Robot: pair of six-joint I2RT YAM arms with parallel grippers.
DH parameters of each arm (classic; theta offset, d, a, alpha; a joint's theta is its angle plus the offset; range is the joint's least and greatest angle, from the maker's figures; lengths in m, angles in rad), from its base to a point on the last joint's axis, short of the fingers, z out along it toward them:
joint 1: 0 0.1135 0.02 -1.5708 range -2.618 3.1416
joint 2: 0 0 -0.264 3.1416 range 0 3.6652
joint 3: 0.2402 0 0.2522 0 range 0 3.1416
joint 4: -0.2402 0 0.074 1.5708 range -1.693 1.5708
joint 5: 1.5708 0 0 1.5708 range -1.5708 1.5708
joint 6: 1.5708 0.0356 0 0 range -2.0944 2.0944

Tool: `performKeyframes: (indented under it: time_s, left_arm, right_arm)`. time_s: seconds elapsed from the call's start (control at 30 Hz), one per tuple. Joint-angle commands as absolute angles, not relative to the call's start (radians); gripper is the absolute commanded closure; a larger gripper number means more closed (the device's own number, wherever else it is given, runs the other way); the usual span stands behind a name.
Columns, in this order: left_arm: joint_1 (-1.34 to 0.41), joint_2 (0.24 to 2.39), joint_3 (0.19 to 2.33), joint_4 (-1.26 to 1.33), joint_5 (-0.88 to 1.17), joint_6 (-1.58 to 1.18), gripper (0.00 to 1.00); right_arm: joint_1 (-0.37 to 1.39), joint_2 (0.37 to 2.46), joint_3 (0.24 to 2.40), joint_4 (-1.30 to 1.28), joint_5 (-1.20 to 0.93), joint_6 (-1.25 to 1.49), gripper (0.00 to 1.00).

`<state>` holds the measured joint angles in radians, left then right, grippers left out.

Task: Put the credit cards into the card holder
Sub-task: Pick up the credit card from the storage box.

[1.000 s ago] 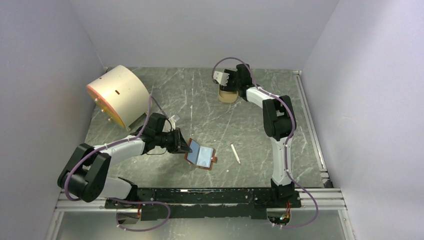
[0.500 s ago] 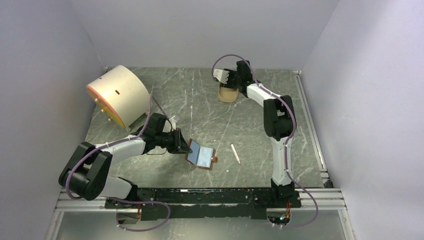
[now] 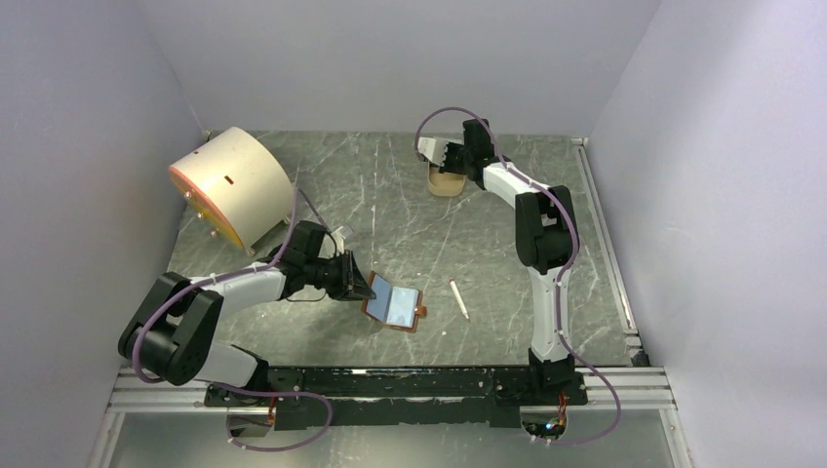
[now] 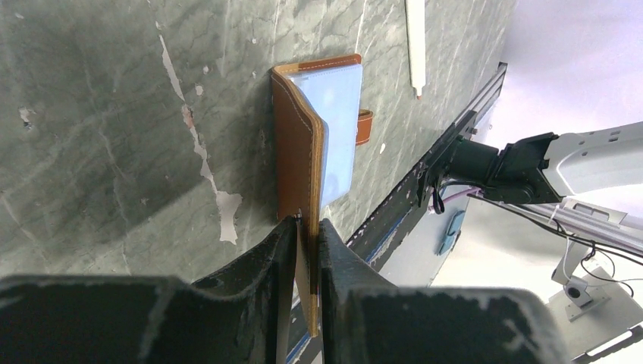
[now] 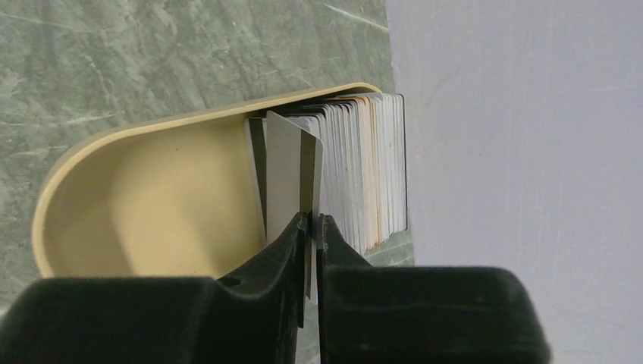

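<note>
Currently left end effector (image 4: pixel 307 227) clamped on card holder (image 4: pixel 294 152) flap; right end effector (image 5: pixel 311 226) pinching one credit card (image 5: pixel 292 171) in tray (image 5: pixel 144 201).

I count two claws: the left claw (image 4: pixel 307 227) and the right claw (image 5: pixel 311 221). One card holder (image 3: pixel 392 302), lower centre. One tray (image 5: pixel 114 189), one drum (image 3: pixel 229 185) upper left, one white stick (image 3: pixel 458 298). One credit card (image 5: pixel 292 171) stands forward; the stack of cards (image 5: pixel 368 167) behind it is too dense for me to count.
</note>
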<state>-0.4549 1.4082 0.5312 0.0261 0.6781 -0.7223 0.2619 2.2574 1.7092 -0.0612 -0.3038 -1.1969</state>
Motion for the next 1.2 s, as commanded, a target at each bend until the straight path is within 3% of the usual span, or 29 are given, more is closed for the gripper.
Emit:
performKeyframes:
  time_s: [0.0,0.07,0.67,1.0,1.17]
  left_arm:
    - [-0.449,1.416,0.549,0.060,0.708,-0.724,0.78]
    - [-0.449,1.417,0.546,0.064,0.711,-0.725,0.78]
    - [-0.449,1.388,0.520,0.080,0.695,-0.750,0.79]
    - [-0.449,1.318,0.553,-0.014,0.627,-0.737,0.79]
    - [-0.448,1.304,0.551,-0.008,0.595,-0.752,0.80]
  right_arm:
    - [0.242,2.241,1.713,-0.046,-0.308,-1.214,0.95]
    - [0.242,2.232,1.711,-0.054,-0.318,-1.216,1.00]
    - [0.242,2.104,1.634,-0.117,-0.336,-1.143,1.00]
    - [0.254,1.908,1.463,0.033,-0.371,-0.764,1.00]
    - [0.260,1.837,1.470,0.007,-0.371,-0.423,1.00]
